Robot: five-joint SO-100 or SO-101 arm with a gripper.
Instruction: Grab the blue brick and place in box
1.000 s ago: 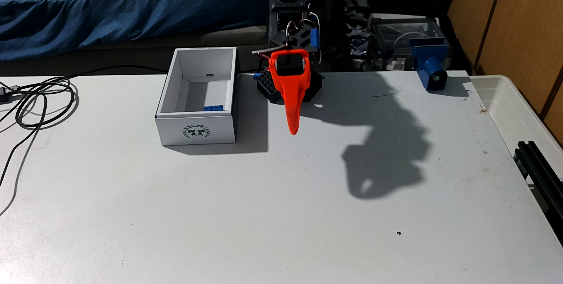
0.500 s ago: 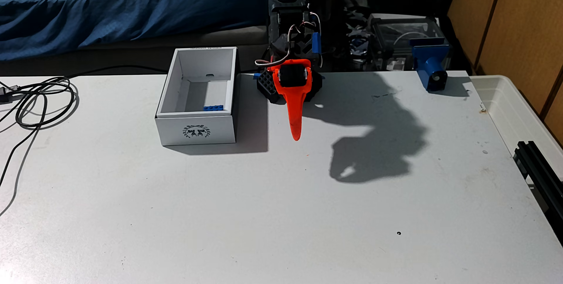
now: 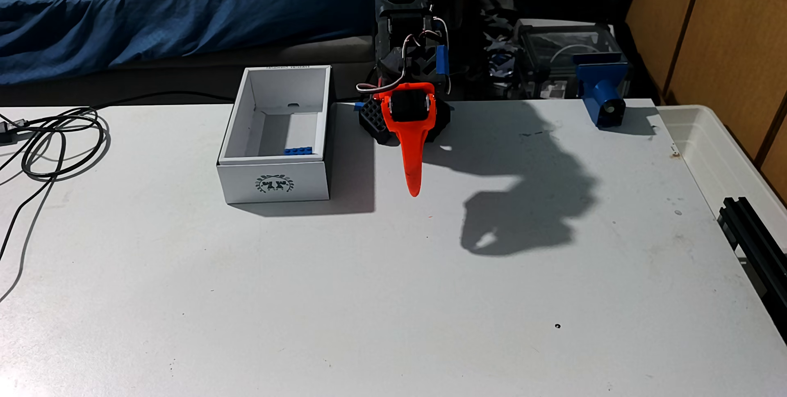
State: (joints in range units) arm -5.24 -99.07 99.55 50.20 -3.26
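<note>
Nothing has shifted since half a second ago; against the second before, the orange gripper [image 3: 413, 192] has dipped lower, its tip hanging just above the surface [image 3: 383, 294], right of the box [image 3: 272, 184]. From here I cannot tell whether its jaws are parted or closed; it holds nothing. The blue brick [image 3: 298, 151] lies inside the box, against the near wall toward the right corner.

The fixed view stood beyond the near edge of the pale grey bench [image 3: 383, 294], raised and tilted down, facing the far side, where the black arm with its orange claw [image 3: 413, 190] pointed back at the camera. It sat too close to take in the whole benchtop.
</note>
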